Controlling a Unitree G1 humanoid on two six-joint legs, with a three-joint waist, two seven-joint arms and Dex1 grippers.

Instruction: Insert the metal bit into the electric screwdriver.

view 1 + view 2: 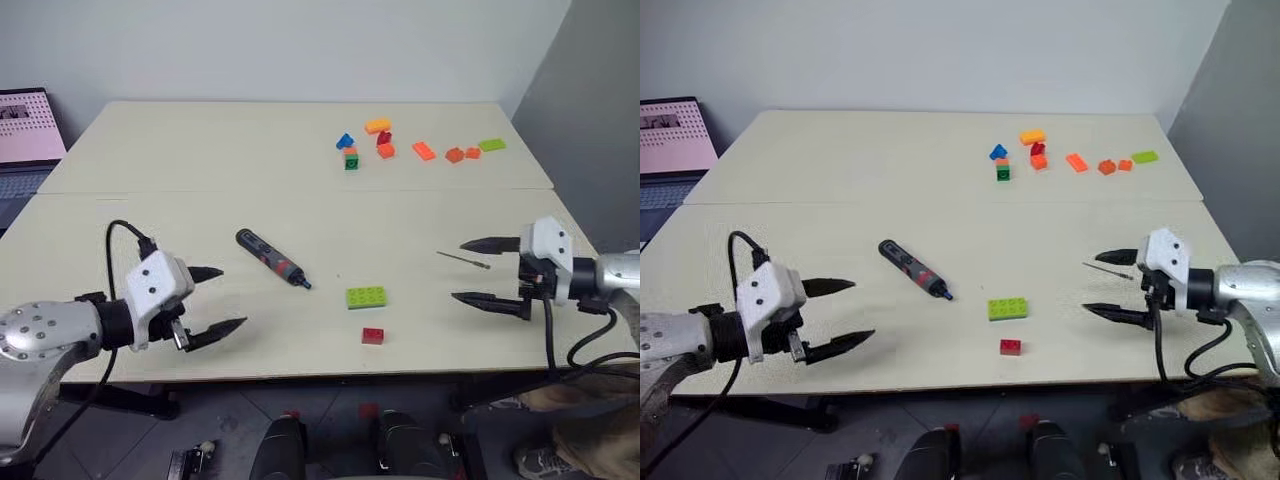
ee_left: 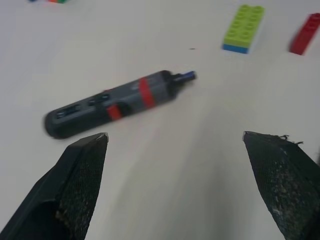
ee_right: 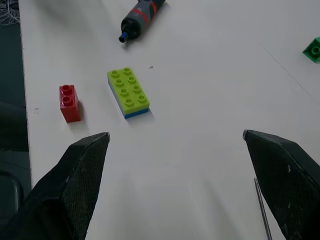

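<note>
Left gripper (image 1: 214, 300): nearest the robot on its left, fingers spread wide with nothing between them, aimed across the table (image 1: 200, 150) toward the tool.
Right gripper (image 1: 488, 271): near the table's right edge, fingers likewise wide apart and empty, pointing inward.
Red brick (image 1: 373, 336): a small one close to the near edge, between the two arms.
Green brick (image 1: 366, 296): just beyond the red one, lying flat, stacked on top of a blue one.
Metal bit (image 1: 463, 260): a thin silvery rod flat on the table, just ahead of the right gripper; in the head views it seems to lie level with the gap between the fingers, though it is too fine to say whether a fingertip touches it.
Electric screwdriver (image 1: 272, 259): lying on its side mid-table, ahead of the left gripper and well apart from the bit, blue tip turned toward the green brick.
Far bricks (image 1: 385, 145): a scatter of orange, blue, red and green pieces near the back, clear of the work.
Step in hand: by my reading, the approach; both pieces are still on the table and neither is grasped.
Next move: each arm probably has to lower over its own piece and close, the right needing a careful pinch on so thin a rod, the left a firm hold on the tool body that leaves the blue tip free.
</note>
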